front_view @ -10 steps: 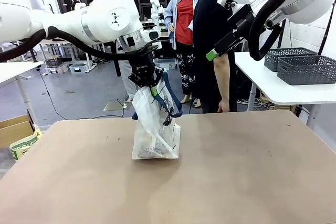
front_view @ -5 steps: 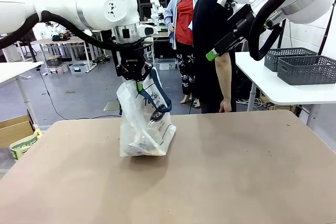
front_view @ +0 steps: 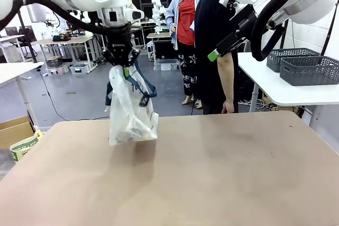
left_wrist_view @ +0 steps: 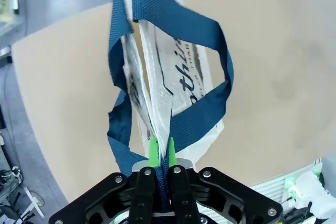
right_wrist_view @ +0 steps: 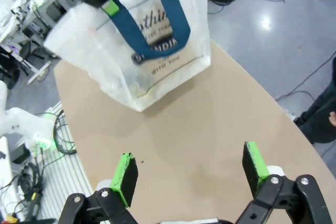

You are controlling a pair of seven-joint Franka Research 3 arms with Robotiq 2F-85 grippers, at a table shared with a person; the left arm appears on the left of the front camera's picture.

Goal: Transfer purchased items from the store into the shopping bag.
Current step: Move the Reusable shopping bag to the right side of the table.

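The shopping bag [front_view: 130, 112], clear plastic with navy straps, hangs tilted over the table's left part, its bottom just above the table. My left gripper [front_view: 123, 66] is shut on one navy strap [left_wrist_view: 173, 129] at the top. Small dark and tan items [front_view: 136, 129] show dimly through the plastic at the bag's bottom. My right gripper [right_wrist_view: 190, 169] stands open and empty high over the table's right side, its green pad [front_view: 213, 55] in front of a person. In the right wrist view the bag [right_wrist_view: 152, 51] is well ahead of it. Dark grey slotted baskets [front_view: 310, 70] stand apart at the far right.
The baskets rest on a white side table [front_view: 286, 91] beyond the brown table's [front_view: 222, 173] right corner. A person in black [front_view: 214, 51] stands at the far edge with another behind. A cardboard box [front_view: 16, 133] sits on the floor at the left.
My left arm has lifted the bag off the table and carried it up and to the left, and the bag now hangs tilted. The right arm has not moved.
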